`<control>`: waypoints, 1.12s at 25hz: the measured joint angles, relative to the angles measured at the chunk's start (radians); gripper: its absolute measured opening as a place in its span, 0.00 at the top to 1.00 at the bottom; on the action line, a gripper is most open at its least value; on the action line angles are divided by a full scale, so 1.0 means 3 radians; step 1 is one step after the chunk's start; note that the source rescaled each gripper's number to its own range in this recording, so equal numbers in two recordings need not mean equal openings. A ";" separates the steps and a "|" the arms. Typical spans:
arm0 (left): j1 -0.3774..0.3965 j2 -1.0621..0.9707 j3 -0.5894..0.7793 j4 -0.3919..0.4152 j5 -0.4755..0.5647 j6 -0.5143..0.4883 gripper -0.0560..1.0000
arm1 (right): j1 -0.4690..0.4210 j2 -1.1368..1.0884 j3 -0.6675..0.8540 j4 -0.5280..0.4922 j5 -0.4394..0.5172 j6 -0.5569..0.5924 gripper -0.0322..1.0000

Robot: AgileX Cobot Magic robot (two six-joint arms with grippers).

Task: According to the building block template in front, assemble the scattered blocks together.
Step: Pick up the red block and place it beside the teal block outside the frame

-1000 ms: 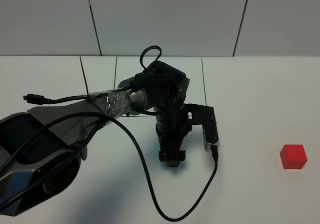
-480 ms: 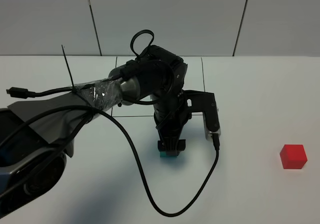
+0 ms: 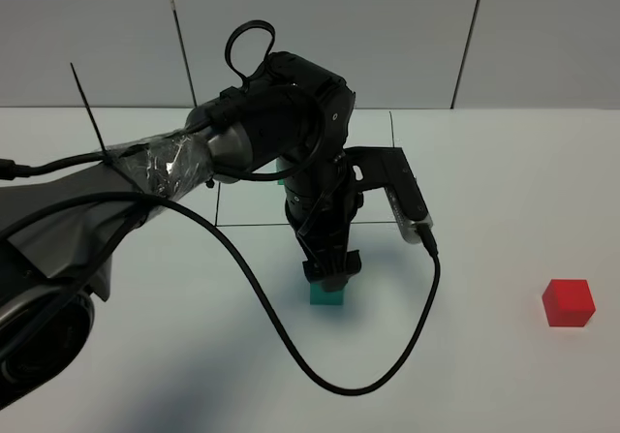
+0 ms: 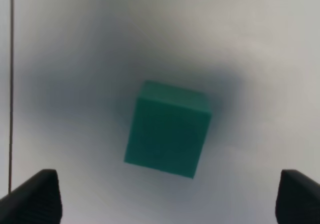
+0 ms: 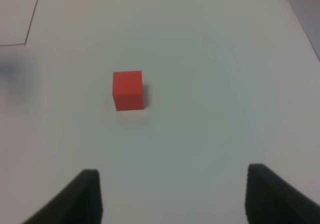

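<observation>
Left fingers [image 4: 37, 196] wide open, empty, poised directly above green cube [image 4: 167, 129] on table [image 3: 484, 375]. Red cube [image 3: 568, 302] well apart at 3 o'clock, nearer right fingers [image 5: 85, 196], which are part-open, empty.

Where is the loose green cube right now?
In the exterior high view, the green cube sits on the table near centre, right under the left gripper, far left of the red cube.
</observation>
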 joint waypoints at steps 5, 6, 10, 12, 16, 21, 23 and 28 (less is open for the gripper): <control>0.0016 -0.0092 0.0000 0.0039 0.0027 -0.0340 0.01 | 0.0000 0.0000 0.0000 0.0000 0.0000 0.0000 0.41; 0.0035 -0.0122 0.0000 0.0068 0.0031 -0.0418 0.01 | 0.0000 0.0000 0.0000 0.0000 0.0000 0.0000 0.41; 0.0186 -0.0213 0.0000 0.0141 0.0120 -0.0689 0.02 | 0.0000 0.0000 0.0000 0.0000 0.0000 0.0000 0.41; 0.0290 -0.0235 0.0000 0.0141 0.0190 -0.0809 0.02 | 0.0000 0.0000 0.0000 0.0000 0.0000 0.0000 0.41; 0.0542 -0.0262 0.0000 0.0141 0.0198 -0.1012 0.02 | 0.0000 0.0000 0.0000 0.0000 0.0000 0.0000 0.41; 0.0808 -0.0333 0.0012 0.0119 0.0201 -0.1233 0.04 | 0.0000 0.0000 0.0000 0.0000 0.0000 0.0000 0.41; 0.0859 -0.0415 0.0012 0.0075 0.0201 -0.1274 0.04 | 0.0000 0.0000 0.0000 0.0000 0.0000 0.0000 0.41; 0.0904 -0.0709 0.0012 0.0009 0.0206 -0.1373 0.06 | 0.0000 0.0000 0.0000 0.0000 0.0000 0.0000 0.41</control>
